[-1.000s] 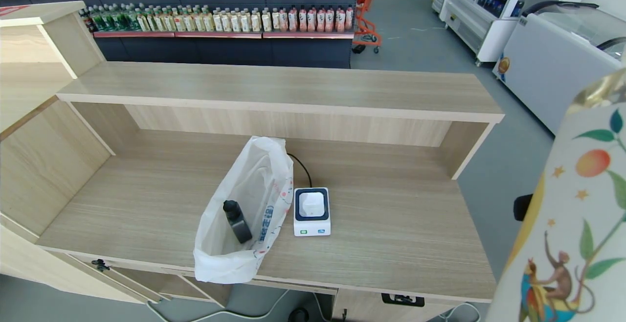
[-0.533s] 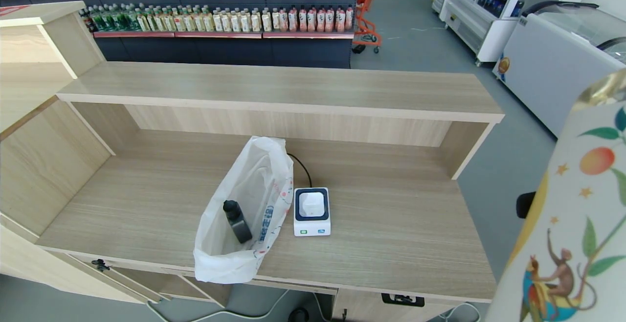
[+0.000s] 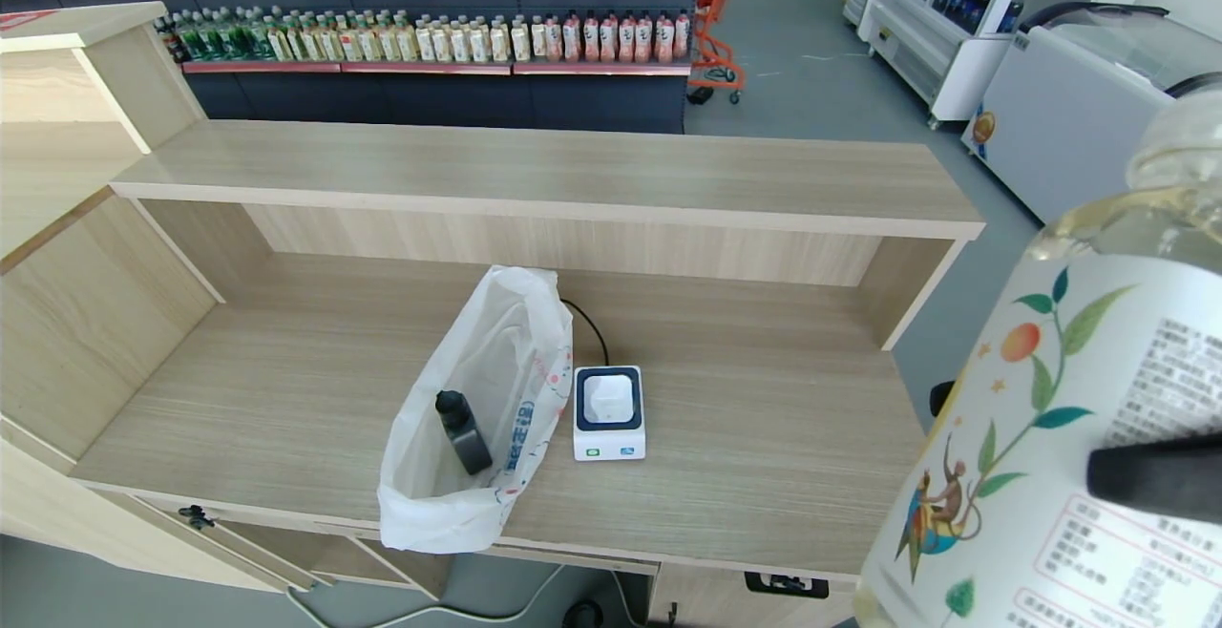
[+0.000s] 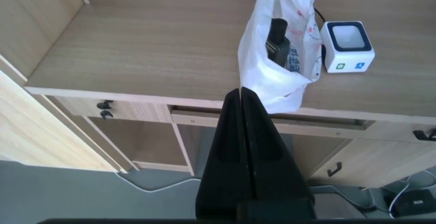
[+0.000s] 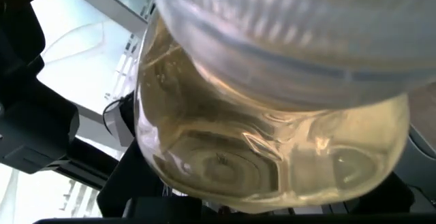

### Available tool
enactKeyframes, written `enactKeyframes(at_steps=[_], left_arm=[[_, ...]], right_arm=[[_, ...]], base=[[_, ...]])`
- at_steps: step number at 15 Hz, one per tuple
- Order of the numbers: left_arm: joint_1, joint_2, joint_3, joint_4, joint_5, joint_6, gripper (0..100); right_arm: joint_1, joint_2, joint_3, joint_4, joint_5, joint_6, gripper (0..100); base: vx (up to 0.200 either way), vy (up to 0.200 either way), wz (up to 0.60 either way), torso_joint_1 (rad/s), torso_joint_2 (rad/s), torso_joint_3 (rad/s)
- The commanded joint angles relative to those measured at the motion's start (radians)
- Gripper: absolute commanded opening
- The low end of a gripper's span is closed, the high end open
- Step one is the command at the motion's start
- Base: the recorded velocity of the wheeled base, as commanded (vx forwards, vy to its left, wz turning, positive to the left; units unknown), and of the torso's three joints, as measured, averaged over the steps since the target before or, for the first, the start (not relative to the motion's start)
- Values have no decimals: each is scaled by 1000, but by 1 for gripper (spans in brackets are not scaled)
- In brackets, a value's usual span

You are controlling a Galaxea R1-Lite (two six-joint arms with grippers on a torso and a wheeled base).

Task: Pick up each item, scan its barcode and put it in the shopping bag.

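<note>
Bottle (image 3: 1050, 399) held up right of bench (image 3: 764, 418).
I see right gripper (image 3: 1160, 478) clamped on bottle; left gripper (image 4: 243, 108) closed, empty.

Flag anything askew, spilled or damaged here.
Nothing spilled or damaged. The shopping bag overhangs the front edge of the counter, dark bottle inside; the scanner sits square beside it. The right end effector holds a labelled bottle.

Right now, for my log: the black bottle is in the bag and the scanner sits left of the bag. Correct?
No: the scanner sits right of the bag, as the head view shows. The black bottle is in the bag.
</note>
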State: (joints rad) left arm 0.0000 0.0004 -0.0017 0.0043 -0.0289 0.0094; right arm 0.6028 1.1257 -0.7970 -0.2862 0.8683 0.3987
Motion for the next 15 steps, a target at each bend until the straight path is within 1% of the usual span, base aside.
enactKeyframes(at_steps=[1, 4, 5, 6, 7, 8, 9, 10, 11, 12, 13, 14, 15], left_arm=[[0, 0, 0, -1, 0, 0, 0], [0, 0, 0, 0, 0, 0, 0], [0, 0, -1, 0, 0, 0, 0], [0, 0, 0, 0, 0, 0, 0], [0, 0, 0, -1, 0, 0, 0], [0, 0, 0, -1, 0, 0, 0], [0, 1, 0, 0, 0, 0, 0], [0, 0, 0, -1, 0, 0, 0], [0, 0, 0, 0, 0, 0, 0], [0, 1, 0, 0, 0, 0, 0], [0, 0, 0, -1, 0, 0, 0], [0, 0, 0, 0, 0, 0, 0], [0, 0, 0, 0, 0, 0, 0]], right_arm=[[0, 2, -1, -1, 0, 0, 0], [-1, 2, 1, -1, -3, -6, 0], [-20, 16, 1, -1, -28, -63, 0], [-74, 60, 15, -4, -107, -247, 0], [-130, 109, 35, -14, -218, -478, 0], [-198, 141, 36, -42, -275, -658, 0], [-270, 161, 41, -100, -308, -712, 0], [-293, 178, 52, -163, -402, -738, 0], [-293, 201, 71, -212, -508, -768, 0], [-299, 227, 94, -271, -589, -805, 0], [-304, 239, 104, -294, -611, -824, 0], [-313, 275, 133, -370, -681, -914, 0], [-313, 298, 154, -423, -687, -972, 0]], base=[[0, 0, 0, 0, 0, 0], [0, 0, 0, 0, 0, 0], [0, 0, 0, 0, 0, 0], [0, 0, 0, 0, 0, 0], [0, 0, 0, 0, 0, 0], [0, 0, 0, 0, 0, 0], [0, 0, 0, 0, 0, 0], [0, 0, 0, 0, 0, 0], [0, 0, 0, 0, 0, 0], [0, 0, 0, 0, 0, 0], [0, 0, 0, 0, 0, 0], [0, 0, 0, 0, 0, 0], [0, 0, 0, 0, 0, 0]])
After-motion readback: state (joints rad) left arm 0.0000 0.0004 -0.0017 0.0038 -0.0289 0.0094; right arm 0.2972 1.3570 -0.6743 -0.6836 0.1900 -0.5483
